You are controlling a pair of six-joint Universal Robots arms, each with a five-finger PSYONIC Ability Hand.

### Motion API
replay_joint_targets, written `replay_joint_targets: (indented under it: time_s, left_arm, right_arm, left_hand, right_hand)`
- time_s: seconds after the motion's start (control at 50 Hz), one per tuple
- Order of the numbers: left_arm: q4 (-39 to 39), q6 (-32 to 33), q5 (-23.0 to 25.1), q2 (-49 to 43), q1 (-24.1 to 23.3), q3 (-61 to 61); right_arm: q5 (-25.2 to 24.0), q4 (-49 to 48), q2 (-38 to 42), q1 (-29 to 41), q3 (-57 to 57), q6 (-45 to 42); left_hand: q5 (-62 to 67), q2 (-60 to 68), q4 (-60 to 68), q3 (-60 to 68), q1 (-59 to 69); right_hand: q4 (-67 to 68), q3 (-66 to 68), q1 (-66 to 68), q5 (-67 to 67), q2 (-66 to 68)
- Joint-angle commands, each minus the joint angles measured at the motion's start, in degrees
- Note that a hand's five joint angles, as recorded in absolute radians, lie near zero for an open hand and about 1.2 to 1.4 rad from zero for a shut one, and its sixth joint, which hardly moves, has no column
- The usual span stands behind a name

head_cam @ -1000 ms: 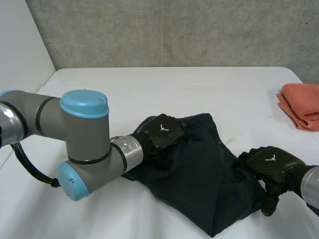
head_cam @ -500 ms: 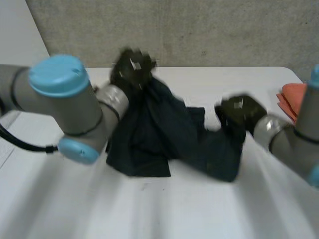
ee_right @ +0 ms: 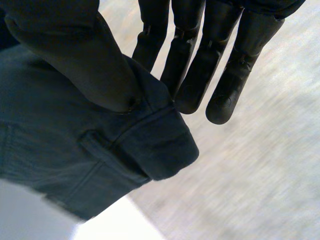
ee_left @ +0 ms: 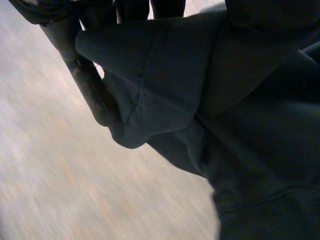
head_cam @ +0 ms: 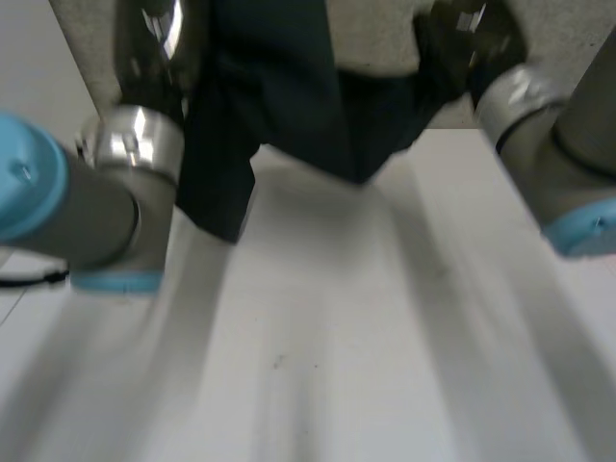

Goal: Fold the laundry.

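Left robot hand (head_cam: 149,48) pinching dark garment (head_cam: 289,77), right robot hand (head_cam: 472,34) pinching its hem — cloth slung between them, bench (head_cam: 337,346) below.

The dark garment (head_cam: 289,87) hangs like a curtain between the left hand (head_cam: 151,43) and the right hand (head_cam: 469,29), both high over the far side of the counter (head_cam: 337,366), and it blocks the way between them. Its lowest corner drops just beside the left arm (head_cam: 106,212); the middle sags less far. The right arm (head_cam: 549,144) closes the other side. Between the two arms, on the near side of the cloth, a broad stretch of counter lies open.
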Motion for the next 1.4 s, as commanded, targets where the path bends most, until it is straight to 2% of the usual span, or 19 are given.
replay_joint_targets:
  time_s: [0.02,0.12,0.14,0.2,0.26,0.36,0.46,0.54,0.64,0.76,0.82,0.92,1.12,1.2,1.22,1.3,1.4]
  left_arm:
    - [-9.5,-2.8,-0.3,-0.1,-1.1,-18.1]
    - [-19.1,-4.1,-0.3,0.2,-1.1,-21.7]
    - [-22.9,-4.2,-0.3,1.1,-1.0,-22.1]
    - [-28.2,-4.4,-0.4,3.0,-0.9,-22.1]
    - [-33.1,-4.4,-0.3,6.0,-1.0,-22.0]
    - [-36.1,-3.5,0.2,11.4,-1.2,-20.6]
    - [-36.0,-3.4,2.0,12.4,-1.5,-15.9]
    - [-35.8,-2.5,8.1,8.6,-1.9,-8.9]
    - [-36.9,2.1,18.1,-2.3,-1.3,3.3]
    - [-40.8,6.4,24.2,-14.4,-1.3,14.6]
    - [-42.5,7.2,24.5,-17.6,-1.3,17.0]
    - [-45.6,13.0,24.0,-23.1,-1.1,19.2]
    - [-46.6,15.6,19.4,-23.7,-0.9,17.4]
    - [-46.7,15.6,18.9,-23.6,-0.8,17.1]
    - [-46.7,15.6,18.3,-23.4,-0.8,16.7]
    - [-46.1,15.5,15.9,-21.2,-1.4,14.3]
    - [-44.8,15.3,13.3,-15.1,-1.8,10.2]
  right_arm:
    - [-2.3,3.9,6.6,-0.1,13.6,-2.6]
    - [-2.8,4.3,9.9,-0.3,17.1,-2.8]
    - [-2.8,4.3,10.0,-0.3,17.6,-2.9]
    - [-3.1,4.3,9.6,-0.5,19.6,-3.6]
    - [-4.5,4.4,8.8,-0.6,21.5,-4.8]
    - [-6.3,4.3,7.1,-0.6,24.4,-5.0]
    - [-6.7,3.9,4.6,-0.5,26.9,-5.1]
    - [-6.7,3.6,4.2,-0.3,27.9,-5.2]
    - [-6.7,3.5,4.2,-0.3,28.5,-5.3]
    - [-6.7,3.4,4.6,-0.1,29.1,-5.4]
    - [-6.6,3.1,4.6,-0.1,29.4,-6.2]
    - [-6.4,2.9,4.6,-0.3,29.8,-7.8]
    - [-6.4,2.9,5.0,-0.3,29.5,-8.2]
    - [-6.3,2.9,5.0,-0.3,29.5,-8.2]
    - [-6.3,2.9,5.1,-0.3,29.5,-8.2]
    - [-6.3,2.9,5.1,-0.3,29.4,-8.2]
    - [-5.9,3.1,5.3,-0.3,28.8,-8.2]
  left_hand:
    - [15.1,11.3,11.2,12.3,14.9]
    - [15.1,11.3,11.2,12.3,14.9]
    - [14.5,10.6,10.5,11.7,14.2]
    - [9.1,5.3,5.2,6.3,8.9]
    - [-1.0,-4.8,-4.9,-3.8,-1.2]
    - [-42.5,-46.3,-46.4,-45.2,-42.7]
    - [-48.8,-52.6,-52.7,-51.6,-49.0]
    - [-46.8,-50.6,-50.7,-49.5,-47.0]
    - [-43.6,-47.4,-47.5,-46.3,-43.8]
    - [-43.6,-47.4,-47.5,-46.3,-43.8]
    - [-43.4,-47.2,-47.3,-46.2,-43.6]
    - [-40.9,-44.7,-44.8,-43.7,-41.1]
    - [-32.2,-36.0,-36.1,-34.9,-32.4]
    - [-12.9,-16.7,-16.8,-15.6,-13.1]
    - [-2.3,-6.1,-6.2,-5.1,-2.5]
    - [14.1,10.2,10.1,11.3,13.8]
    - [15.1,11.3,11.2,12.3,14.9]
  right_hand:
    - [12.0,12.4,24.6,12.9,12.9]
    - [12.0,12.4,24.6,12.9,12.9]
    - [12.0,12.4,24.6,12.9,12.9]
    - [12.0,12.4,24.6,12.9,12.9]
    - [12.0,12.4,24.6,12.9,12.9]
    - [12.0,12.4,24.6,12.9,12.9]
    - [12.0,12.4,24.6,12.9,12.9]
    - [12.0,12.4,24.6,12.9,12.9]
    - [12.0,12.4,24.6,12.9,12.9]
    - [12.0,12.4,24.6,12.9,12.9]
    - [12.0,12.4,24.6,12.9,12.9]
    - [12.0,12.4,24.6,12.9,12.9]
    - [12.0,12.4,24.6,12.9,12.9]
    - [12.0,12.4,24.6,12.9,12.9]
    - [12.0,12.4,24.6,12.9,12.9]
    - [12.0,12.4,24.6,12.9,12.9]
    - [12.0,12.4,24.6,12.9,12.9]
